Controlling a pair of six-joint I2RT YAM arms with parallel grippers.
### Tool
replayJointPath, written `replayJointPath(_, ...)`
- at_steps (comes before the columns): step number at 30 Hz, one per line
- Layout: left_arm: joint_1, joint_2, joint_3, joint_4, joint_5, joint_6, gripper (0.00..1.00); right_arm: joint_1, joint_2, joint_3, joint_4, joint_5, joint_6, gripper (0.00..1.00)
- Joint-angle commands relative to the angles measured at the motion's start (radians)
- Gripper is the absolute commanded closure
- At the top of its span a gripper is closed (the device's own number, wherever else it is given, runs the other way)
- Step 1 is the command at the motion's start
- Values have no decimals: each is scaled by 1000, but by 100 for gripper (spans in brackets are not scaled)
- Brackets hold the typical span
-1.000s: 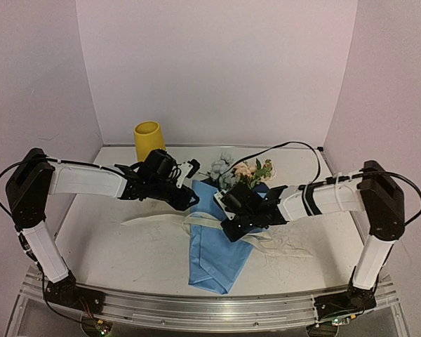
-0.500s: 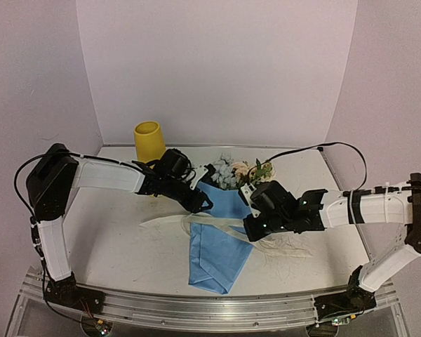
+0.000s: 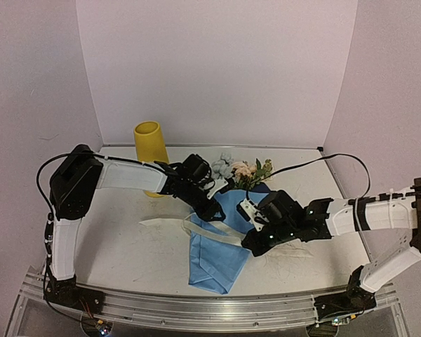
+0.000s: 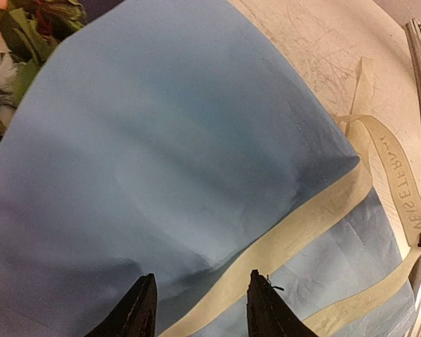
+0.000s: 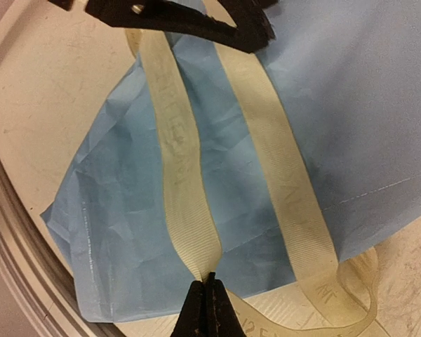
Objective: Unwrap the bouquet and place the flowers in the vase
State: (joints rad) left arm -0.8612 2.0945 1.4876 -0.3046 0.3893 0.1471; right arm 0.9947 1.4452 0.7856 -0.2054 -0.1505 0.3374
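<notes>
The right gripper (image 5: 209, 293) is pressed together, pinching the cream ribbon (image 5: 179, 175) where it crosses the light blue paper (image 4: 182, 140). The left gripper (image 4: 200, 288) is spread partway just above that paper, and a band of ribbon runs between its fingertips. The bouquet (image 3: 221, 239) lies on the worktop (image 3: 119, 239) between the arms, with the flowers (image 3: 240, 170) toward the back wall. The yellow vase (image 3: 149, 144) stands upright at the back left, apart from the bouquet.

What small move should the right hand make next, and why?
Probably draw the right hand slowly away sideways: it is shut on the cream ribbon, which lies looped across the light blue paper, and the open left hand hovers above that paper.
</notes>
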Motion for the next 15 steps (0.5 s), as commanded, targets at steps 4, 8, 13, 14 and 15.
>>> replayJointPath(4,-25,24,72,-63,65,50,55,13,-34,-27,64,-107,-26,100)
replayJointPath(8,-32,34,84,-101,83,65,55,13,-42,-39,64,-108,-26,100)
replayJointPath(13,-35,55,91,-140,76,75,55,14,-64,-54,66,-109,-23,100)
replayJointPath(14,-36,57,92,-148,78,75,55,13,-68,-54,66,-109,-23,100)
replayJointPath(15,-37,59,94,-153,77,74,55,13,-70,-54,66,-110,-23,100)
